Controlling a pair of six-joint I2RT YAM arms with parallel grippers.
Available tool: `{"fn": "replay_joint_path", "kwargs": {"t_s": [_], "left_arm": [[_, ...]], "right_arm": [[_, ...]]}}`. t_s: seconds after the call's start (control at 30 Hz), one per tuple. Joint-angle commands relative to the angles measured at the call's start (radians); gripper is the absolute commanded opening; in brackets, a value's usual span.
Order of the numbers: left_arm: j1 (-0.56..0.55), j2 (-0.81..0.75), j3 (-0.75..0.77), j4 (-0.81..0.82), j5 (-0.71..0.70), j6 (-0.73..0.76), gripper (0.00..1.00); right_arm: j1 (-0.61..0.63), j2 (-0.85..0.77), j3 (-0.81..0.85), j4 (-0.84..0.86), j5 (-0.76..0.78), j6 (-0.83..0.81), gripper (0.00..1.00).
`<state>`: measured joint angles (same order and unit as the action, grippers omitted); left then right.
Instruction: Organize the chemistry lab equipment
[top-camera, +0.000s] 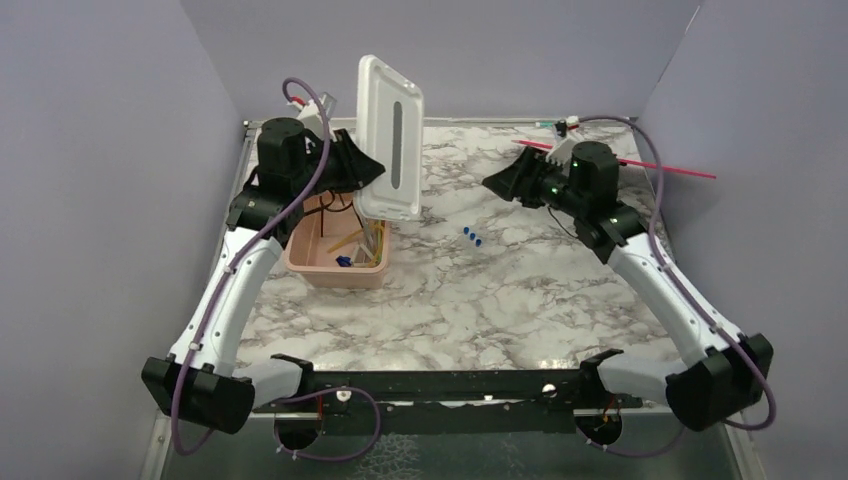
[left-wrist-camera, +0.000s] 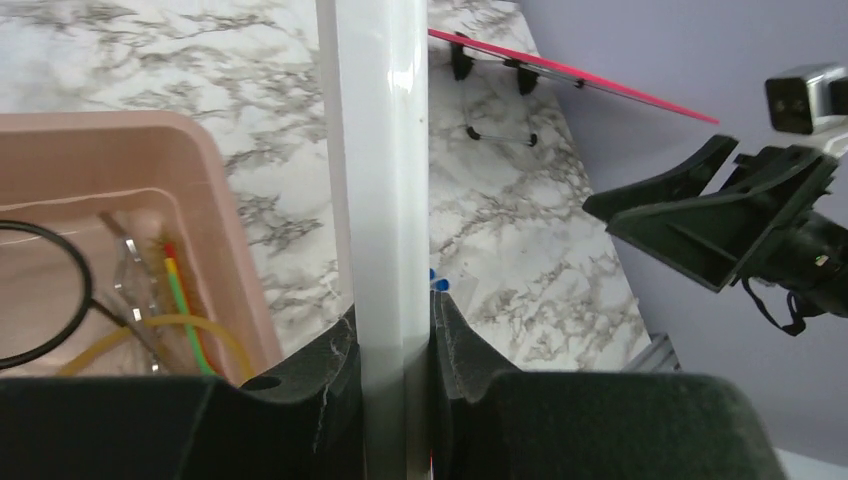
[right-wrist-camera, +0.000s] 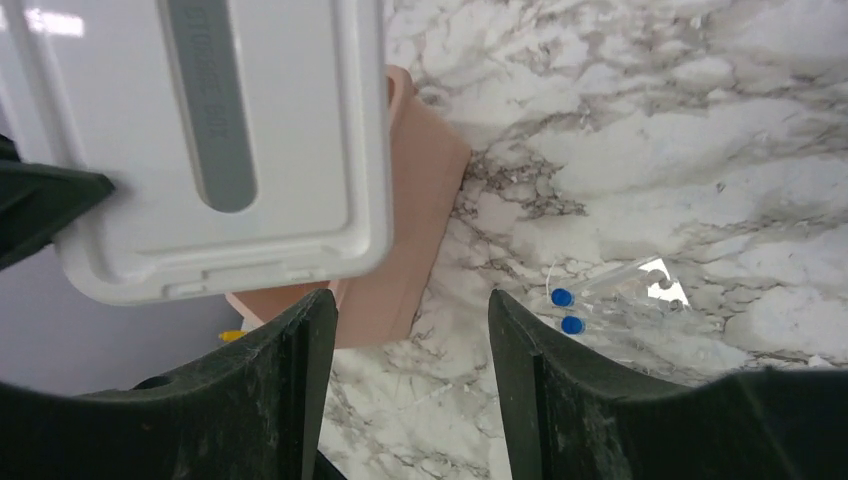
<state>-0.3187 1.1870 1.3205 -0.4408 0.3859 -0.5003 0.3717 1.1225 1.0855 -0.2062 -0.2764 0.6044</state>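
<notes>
My left gripper (top-camera: 372, 170) is shut on the edge of the white lid (top-camera: 390, 140), holding it upright above the pink tub (top-camera: 335, 277). The left wrist view shows the lid's edge (left-wrist-camera: 380, 180) pinched between the pads of that gripper (left-wrist-camera: 395, 345). Inside the tub (left-wrist-camera: 215, 160) lie a black wire ring (left-wrist-camera: 45, 232), metal tongs (left-wrist-camera: 128, 262) and amber tubing (left-wrist-camera: 150, 325). Three clear blue-capped tubes (top-camera: 472, 237) rest on the marble to the tub's right. My right gripper (top-camera: 497, 182) hovers open and empty above the table, with the tubes (right-wrist-camera: 566, 310) just past its right finger.
A red rod (top-camera: 640, 160) on black clips lies at the back right, near the wall. A green and red stick (left-wrist-camera: 180, 300) is in the tub too. The purple walls close in on three sides. The lid (right-wrist-camera: 220, 140) hangs left of the right gripper (right-wrist-camera: 412, 340).
</notes>
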Motion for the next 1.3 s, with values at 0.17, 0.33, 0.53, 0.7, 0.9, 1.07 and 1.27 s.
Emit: {"fn": "replay_joint_path", "kwargs": {"t_s": [0.17,0.33,0.53,0.7,0.9,1.07,1.27], "left_arm": [[0.352,0.056,-0.013,0.02,0.345,-0.017,0.0],[0.493,0.057,-0.058,0.027,0.451,-0.019,0.0],[0.582,0.055,-0.13,0.027,0.479,0.001,0.0],[0.589,0.049,-0.193,0.047,0.467,0.005,0.09],[0.589,0.053,-0.237,0.061,0.483,-0.006,0.1],[0.592,0.06,-0.231,0.042,0.427,0.014,0.2],[0.596,0.099,-0.184,-0.025,0.329,0.097,0.38]], "right_arm": [[0.114,0.251,0.127,0.073,-0.059,0.072,0.59],[0.187,0.416,0.241,0.08,-0.049,0.069,0.57],[0.25,0.602,0.425,0.033,-0.066,-0.009,0.56],[0.282,0.696,0.479,0.021,-0.068,-0.063,0.57],[0.32,0.77,0.511,-0.003,-0.055,-0.105,0.57],[0.337,0.793,0.53,-0.048,0.006,-0.13,0.54],[0.343,0.827,0.561,-0.119,0.022,-0.162,0.48]]}}
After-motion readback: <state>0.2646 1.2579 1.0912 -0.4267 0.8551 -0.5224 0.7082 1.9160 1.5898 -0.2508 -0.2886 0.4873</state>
